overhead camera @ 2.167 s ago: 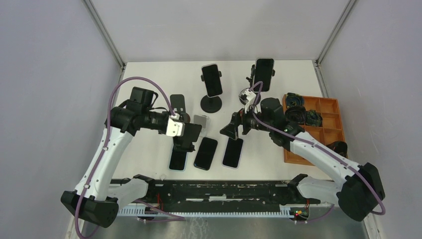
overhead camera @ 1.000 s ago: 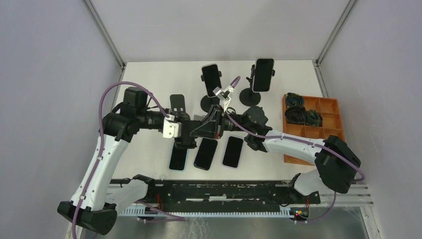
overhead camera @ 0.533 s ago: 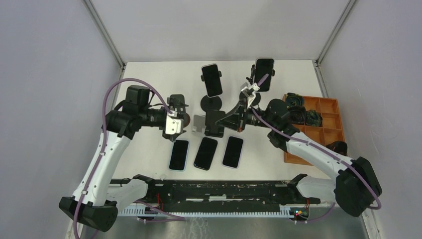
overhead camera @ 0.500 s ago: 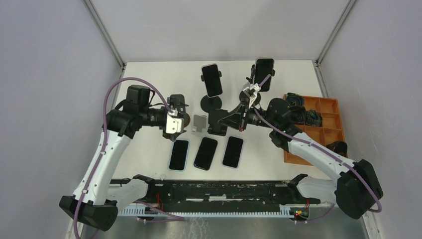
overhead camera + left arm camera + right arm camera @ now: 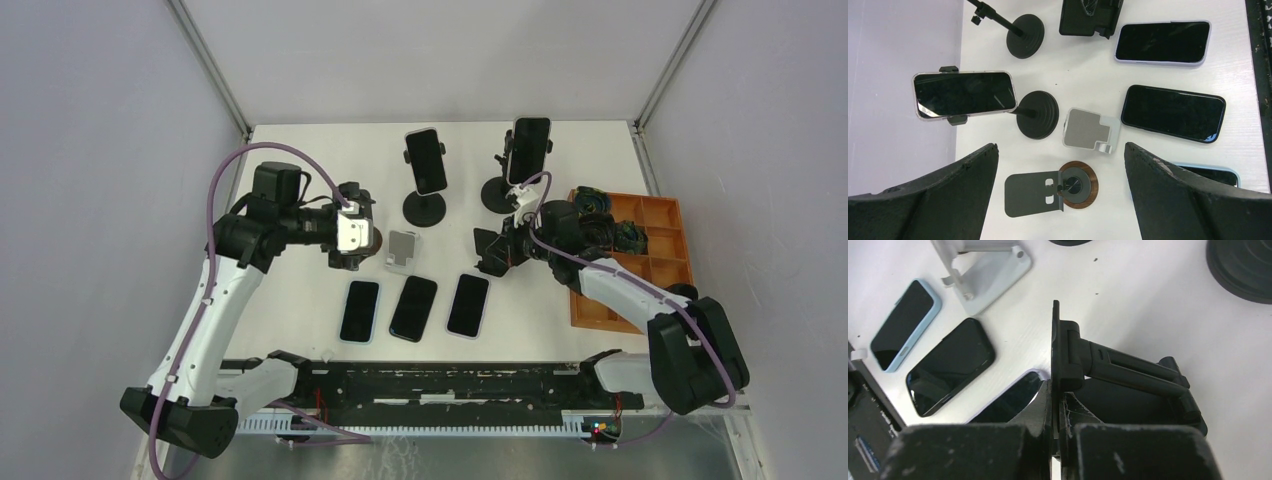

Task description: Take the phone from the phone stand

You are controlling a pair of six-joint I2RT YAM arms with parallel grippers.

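Observation:
Two phones sit clamped in black round-based stands at the back: one phone (image 5: 427,160) (image 5: 964,94) in the middle, another phone (image 5: 530,150) further right. My left gripper (image 5: 360,228) (image 5: 1060,192) hangs open and empty above a stand with a wooden disc base (image 5: 1075,184) and a black plate. My right gripper (image 5: 497,252) (image 5: 1055,412) is shut on the thin plate of a black folding stand (image 5: 484,243) (image 5: 1128,372) (image 5: 1090,17), low over the table, right of the silver stand (image 5: 403,248) (image 5: 1090,130).
Three phones lie flat in a row near the front: one (image 5: 360,310), a second (image 5: 413,307), and a third (image 5: 467,304). An orange compartment tray (image 5: 655,262) with dark parts stands at the right edge. Grey walls enclose the table.
The left gripper let go of the black folding stand, opened wide and drew back a little. The right gripper took that stand and carried it to the right.

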